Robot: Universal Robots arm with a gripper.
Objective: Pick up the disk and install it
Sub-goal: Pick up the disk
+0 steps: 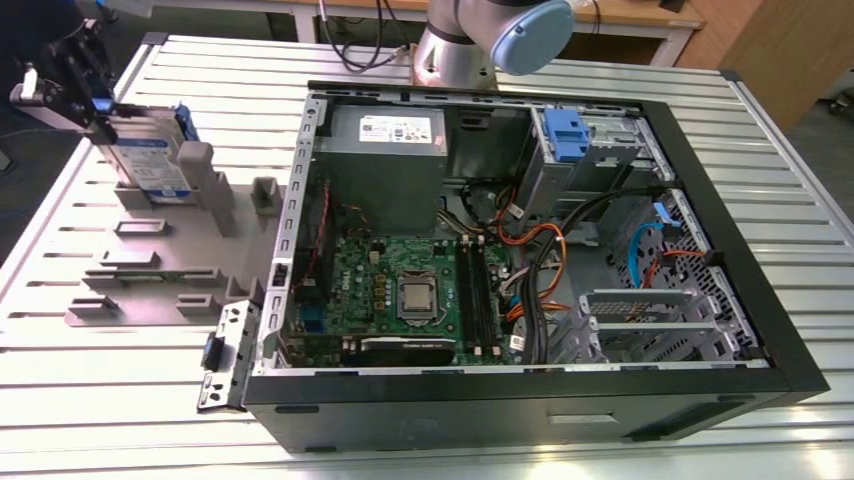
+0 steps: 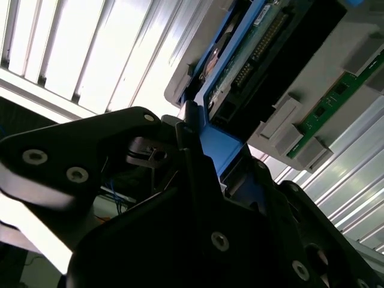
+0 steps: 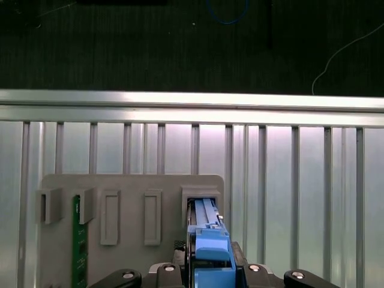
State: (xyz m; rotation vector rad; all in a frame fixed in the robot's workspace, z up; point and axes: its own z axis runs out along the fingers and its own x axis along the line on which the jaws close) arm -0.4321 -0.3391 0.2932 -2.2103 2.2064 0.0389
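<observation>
Computer case (image 1: 534,405), side panel off, sits closest on the slatted counter (image 1: 120,400).

Far at the exterior view's left: pincer (image 1: 91,108) clenched on the disk (image 1: 144,152), judging by both wrist views, gripping its top blue rail. The disk stands on edge, its lower end seated in an end slot of the grey holder (image 1: 147,270). In the first wrist view a green board (image 3: 77,240) fills another slot, several slots away. The holder lies just beside the case's side wall.

Risks, as judged:
- The hold is on a plastic rail only, so the disk may swing or slip.
- A tilted pull could bind it in the slot and drag the holder along.

Room: open above the holder. Rightward, the raised case wall comes first, then loose cables (image 1: 534,270) crowd the interior.
</observation>
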